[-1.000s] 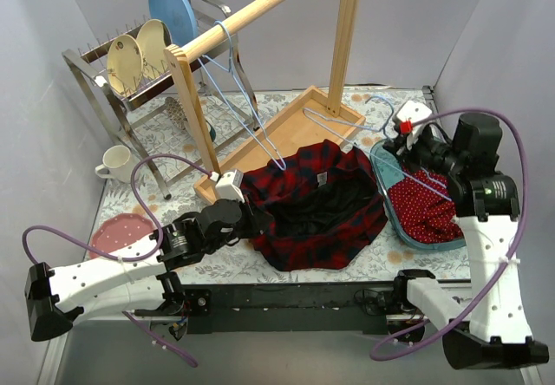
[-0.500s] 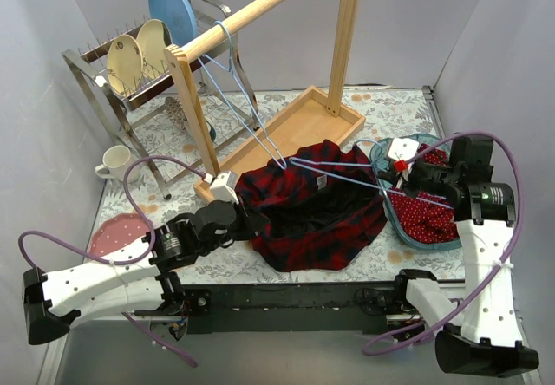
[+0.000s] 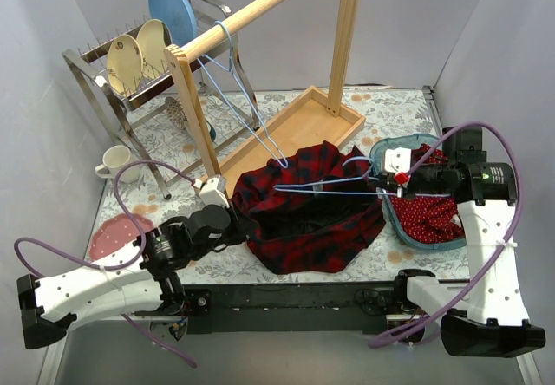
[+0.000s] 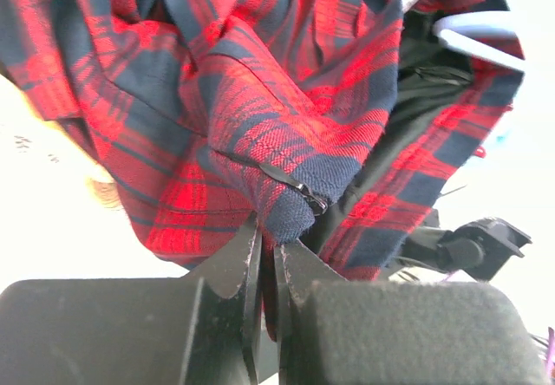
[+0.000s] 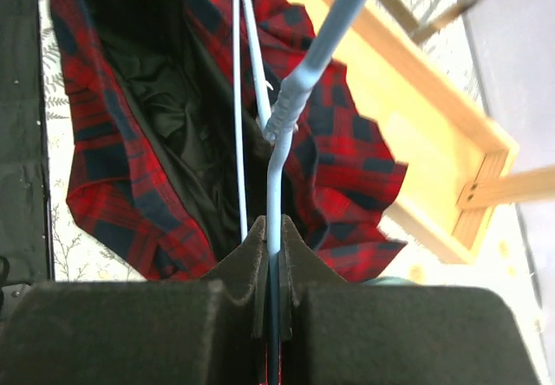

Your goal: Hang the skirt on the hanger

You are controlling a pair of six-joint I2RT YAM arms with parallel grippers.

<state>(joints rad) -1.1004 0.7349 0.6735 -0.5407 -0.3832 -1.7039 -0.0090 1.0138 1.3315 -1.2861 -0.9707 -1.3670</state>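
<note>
Top view: the skirt (image 3: pixel 312 216) lies crumpled on the desk (image 3: pixel 364 107), just in front of the wooden rack (image 3: pixel 299 129). The hanger (image 3: pixel 334 185) extends over the skirt.

Left wrist view: the left fingers (image 4: pixel 227 268) are clamped on a skirt fold.

Right wrist view: the right fingers (image 5: pixel 238 264) are clamped on the hanger.

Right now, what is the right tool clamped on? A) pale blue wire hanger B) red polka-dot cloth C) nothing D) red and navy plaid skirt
A: the right tool is shut on the pale blue wire hanger, above the red and navy plaid skirt.
</note>
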